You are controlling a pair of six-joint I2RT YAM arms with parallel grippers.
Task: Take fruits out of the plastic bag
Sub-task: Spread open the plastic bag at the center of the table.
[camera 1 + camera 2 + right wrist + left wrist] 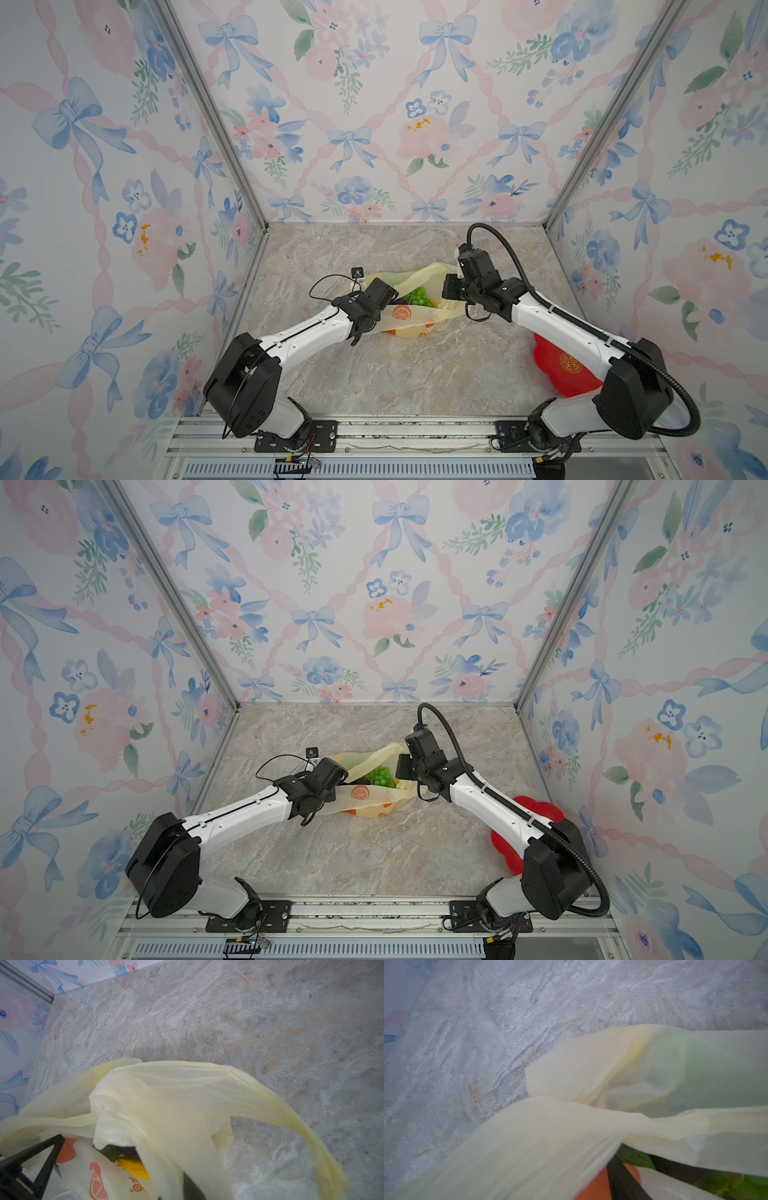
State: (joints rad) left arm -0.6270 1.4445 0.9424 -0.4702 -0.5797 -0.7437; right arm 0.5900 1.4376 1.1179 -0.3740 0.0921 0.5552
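The plastic bag (409, 318) lies mid-table in both top views, its mouth pulled wide between my two grippers. Inside it show a green grape bunch (417, 296) (381, 777) and a yellow fruit (134, 1167); the other fruits are hidden by the film. My left gripper (392, 301) is at the bag's left end. In the left wrist view its dark fingers (623, 1178) stand a little apart, with bag film (550, 1136) draped across them. My right gripper (451, 287) is shut on the bag's right handle (166, 1105), which covers its fingers.
A red flower-shaped plate (569, 370) (505, 850) lies at the right, partly under my right arm. A small black camera with a thin cable (356, 273) is fixed to my left gripper. Flowered walls close in the marble table (374, 374) on three sides.
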